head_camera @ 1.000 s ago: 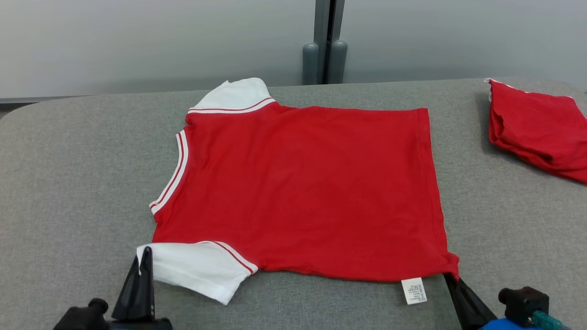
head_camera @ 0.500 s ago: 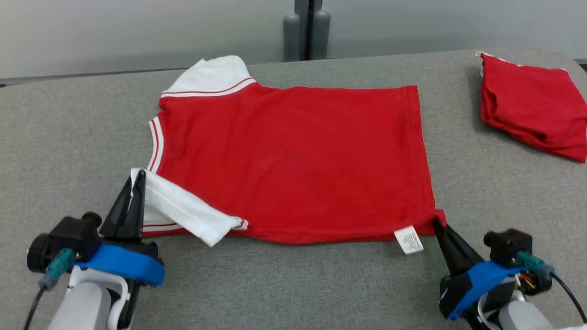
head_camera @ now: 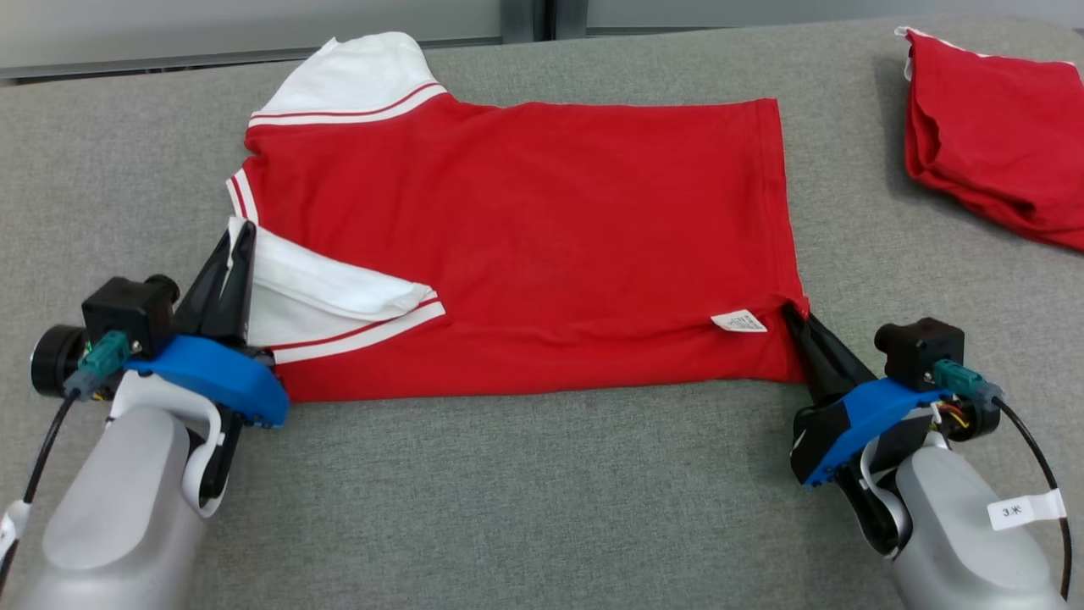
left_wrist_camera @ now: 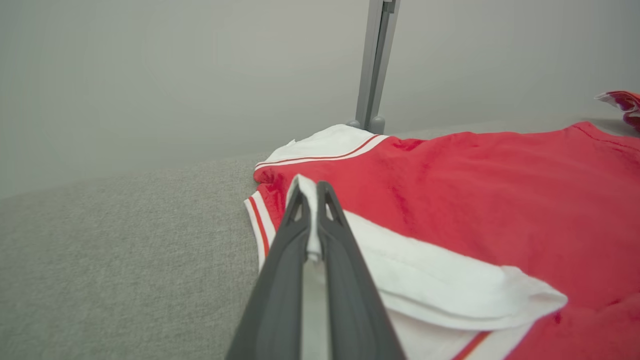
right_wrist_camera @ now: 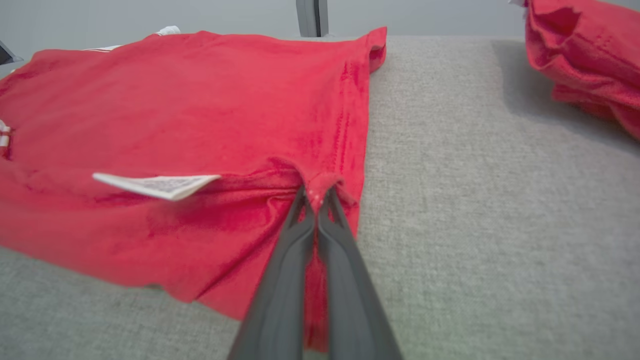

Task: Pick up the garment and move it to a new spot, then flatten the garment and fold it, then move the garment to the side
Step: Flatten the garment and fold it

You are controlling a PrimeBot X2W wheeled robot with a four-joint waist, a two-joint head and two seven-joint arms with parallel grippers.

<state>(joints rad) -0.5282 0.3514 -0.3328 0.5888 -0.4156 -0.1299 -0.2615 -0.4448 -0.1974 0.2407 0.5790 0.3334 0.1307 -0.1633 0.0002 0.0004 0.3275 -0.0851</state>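
Observation:
The garment [head_camera: 525,212] is a red T-shirt with white sleeves, spread on the grey table, neck to the left. My left gripper [head_camera: 240,230] is shut on the near white sleeve [left_wrist_camera: 440,285], lifted and folded over the red body. My right gripper [head_camera: 792,311] is shut on the near hem corner [right_wrist_camera: 320,192], also carried up over the body, so the near edge of the garment [right_wrist_camera: 150,115] lies doubled. A white care label [head_camera: 738,321] faces up beside that corner. The far sleeve [head_camera: 356,76] lies flat.
A second red garment [head_camera: 991,144], bunched in a loose fold, lies at the far right of the grey padded table [head_camera: 542,491]. A grey post [left_wrist_camera: 375,65] stands behind the table against a pale wall. Bare cloth surface lies in front of the shirt.
Both grippers have moved away from me, carrying the near sleeve and hem corner over the shirt's body. The head camera has tilted down, shifting the whole picture.

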